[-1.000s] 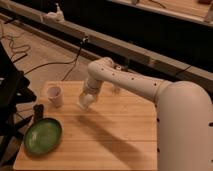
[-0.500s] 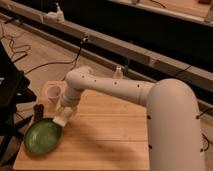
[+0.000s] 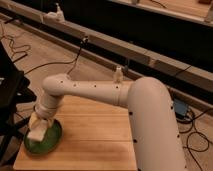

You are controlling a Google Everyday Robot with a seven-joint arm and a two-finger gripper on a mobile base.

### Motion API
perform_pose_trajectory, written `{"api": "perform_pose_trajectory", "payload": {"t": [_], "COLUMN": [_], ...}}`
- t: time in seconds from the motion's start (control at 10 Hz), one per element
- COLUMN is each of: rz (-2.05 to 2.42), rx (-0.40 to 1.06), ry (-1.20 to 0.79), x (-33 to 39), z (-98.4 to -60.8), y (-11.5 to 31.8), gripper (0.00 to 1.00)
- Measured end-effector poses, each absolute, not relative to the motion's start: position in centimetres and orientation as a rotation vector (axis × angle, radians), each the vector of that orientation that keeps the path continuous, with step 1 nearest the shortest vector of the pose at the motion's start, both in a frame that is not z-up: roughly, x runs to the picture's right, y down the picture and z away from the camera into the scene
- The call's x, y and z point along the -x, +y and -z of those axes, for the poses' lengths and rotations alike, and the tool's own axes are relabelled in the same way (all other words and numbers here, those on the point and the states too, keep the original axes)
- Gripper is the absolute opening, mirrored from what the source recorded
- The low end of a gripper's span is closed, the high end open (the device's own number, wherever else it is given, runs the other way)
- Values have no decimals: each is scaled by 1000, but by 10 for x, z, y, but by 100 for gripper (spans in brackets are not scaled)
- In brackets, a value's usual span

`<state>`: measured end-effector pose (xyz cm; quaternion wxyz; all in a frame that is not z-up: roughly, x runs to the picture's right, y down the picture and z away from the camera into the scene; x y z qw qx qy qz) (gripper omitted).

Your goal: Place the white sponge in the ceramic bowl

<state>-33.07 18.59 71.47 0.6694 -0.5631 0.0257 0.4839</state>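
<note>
While the white arm reaches down to the table's near left corner, the two-finger gripper [image 3: 40,127] hangs directly over the wide, shallow, glossy green ceramic bowl [image 3: 50,142], holding the small off-white rectangular sponge [image 3: 36,134] just above the bowl's inside, so I judge that release needs only a short drop. Its long axis is unclear. The light wooden tabletop [image 3: 100,130] stands on a brown floor with loose black cables [image 3: 55,62].
</note>
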Motion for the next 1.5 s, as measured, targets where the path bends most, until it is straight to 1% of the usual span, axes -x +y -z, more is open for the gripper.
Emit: {"api": "perform_pose_trajectory", "payload": {"t": [0.1,1.1,1.4,1.5], "rz": [-1062,-1062,-1075,-1078], "rx": [1286,1286,1283,1279], "ry": [55,56,77,82], "x": [333,332,331,332], "z": [-715,-715,-732,-736], "y": [193,192,192,192], "gripper": [31,32,32,38]}}
